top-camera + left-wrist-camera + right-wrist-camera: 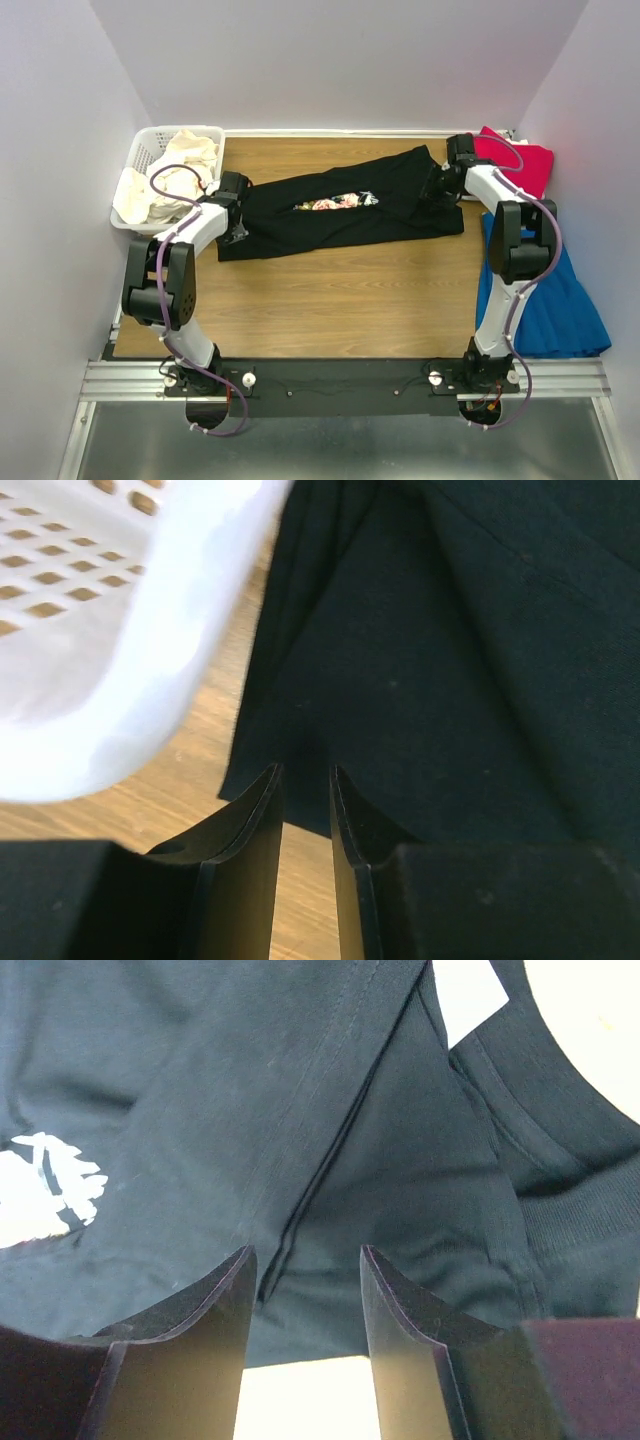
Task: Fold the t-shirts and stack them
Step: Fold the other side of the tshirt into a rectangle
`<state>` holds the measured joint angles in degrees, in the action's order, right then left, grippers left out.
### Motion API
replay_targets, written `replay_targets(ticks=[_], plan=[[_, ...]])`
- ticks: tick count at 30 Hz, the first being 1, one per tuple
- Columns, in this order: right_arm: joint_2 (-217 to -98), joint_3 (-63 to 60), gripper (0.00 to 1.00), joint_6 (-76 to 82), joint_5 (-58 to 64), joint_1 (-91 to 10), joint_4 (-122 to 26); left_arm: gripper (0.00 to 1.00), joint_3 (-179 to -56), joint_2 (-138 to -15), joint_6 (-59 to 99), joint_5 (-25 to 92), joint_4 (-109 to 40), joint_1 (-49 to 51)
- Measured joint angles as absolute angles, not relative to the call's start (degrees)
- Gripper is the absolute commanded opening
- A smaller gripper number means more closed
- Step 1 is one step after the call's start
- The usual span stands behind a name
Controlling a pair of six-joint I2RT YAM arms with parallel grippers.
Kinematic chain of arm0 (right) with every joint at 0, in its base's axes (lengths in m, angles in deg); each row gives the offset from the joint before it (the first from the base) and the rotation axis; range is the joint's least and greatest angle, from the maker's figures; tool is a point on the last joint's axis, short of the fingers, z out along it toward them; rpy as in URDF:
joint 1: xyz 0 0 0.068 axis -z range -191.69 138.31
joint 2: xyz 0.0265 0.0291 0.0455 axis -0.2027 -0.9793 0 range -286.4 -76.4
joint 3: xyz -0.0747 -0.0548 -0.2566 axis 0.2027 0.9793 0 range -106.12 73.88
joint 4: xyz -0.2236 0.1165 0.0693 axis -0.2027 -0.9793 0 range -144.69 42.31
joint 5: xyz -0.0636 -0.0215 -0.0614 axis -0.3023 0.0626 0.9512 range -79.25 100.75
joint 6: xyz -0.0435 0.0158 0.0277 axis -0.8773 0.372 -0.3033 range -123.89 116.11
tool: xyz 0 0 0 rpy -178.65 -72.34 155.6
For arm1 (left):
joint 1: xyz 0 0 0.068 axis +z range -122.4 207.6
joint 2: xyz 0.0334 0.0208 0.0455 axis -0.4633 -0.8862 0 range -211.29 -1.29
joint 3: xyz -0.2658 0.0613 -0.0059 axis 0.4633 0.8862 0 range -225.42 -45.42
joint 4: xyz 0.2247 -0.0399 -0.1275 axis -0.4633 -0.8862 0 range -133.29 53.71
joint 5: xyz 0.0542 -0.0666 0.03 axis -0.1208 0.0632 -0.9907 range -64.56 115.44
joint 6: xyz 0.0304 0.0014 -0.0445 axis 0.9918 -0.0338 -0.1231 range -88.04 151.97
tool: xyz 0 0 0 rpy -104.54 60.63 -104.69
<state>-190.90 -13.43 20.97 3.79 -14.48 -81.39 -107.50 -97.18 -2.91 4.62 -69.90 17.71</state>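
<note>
A black t-shirt [340,205] lies stretched across the wooden table, folded lengthwise, with its floral print [335,202] showing in a narrow slit. My left gripper [238,222] is at the shirt's left end beside the basket. In the left wrist view it [306,772] stands narrowly open, with the hem of the black t-shirt [440,680] at its tips and wood showing between the fingers. My right gripper [440,187] is at the right end. There it [305,1252] stands open astride a fold of the black t-shirt [250,1110] near the collar [530,1150].
A white lattice basket [150,140] holding a cream-white t-shirt [180,165] stands at the back left, close to my left gripper; its wall [120,680] fills the left wrist view's upper left. A crimson t-shirt [525,160] lies at the back right. Blue cloth [550,300] lies along the right edge.
</note>
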Motion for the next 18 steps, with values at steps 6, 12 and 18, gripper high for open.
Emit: replay_targets(ticks=[6,12,18], plan=[[-195.93,-14.32,0.54,20.03,3.35,-14.48,-80.71,0.33,-106.5,-98.78,-3.37,6.39,-68.74,17.64],[-196.21,-14.67,0.53,20.03,3.33,-14.48,-80.47,0.27,-103.98,-98.52,-4.61,6.56,-69.51,17.34],[-196.41,-14.65,0.52,20.9,4.16,-14.48,-80.45,0.11,-100.18,-94.01,-5.81,6.96,-73.35,17.05]])
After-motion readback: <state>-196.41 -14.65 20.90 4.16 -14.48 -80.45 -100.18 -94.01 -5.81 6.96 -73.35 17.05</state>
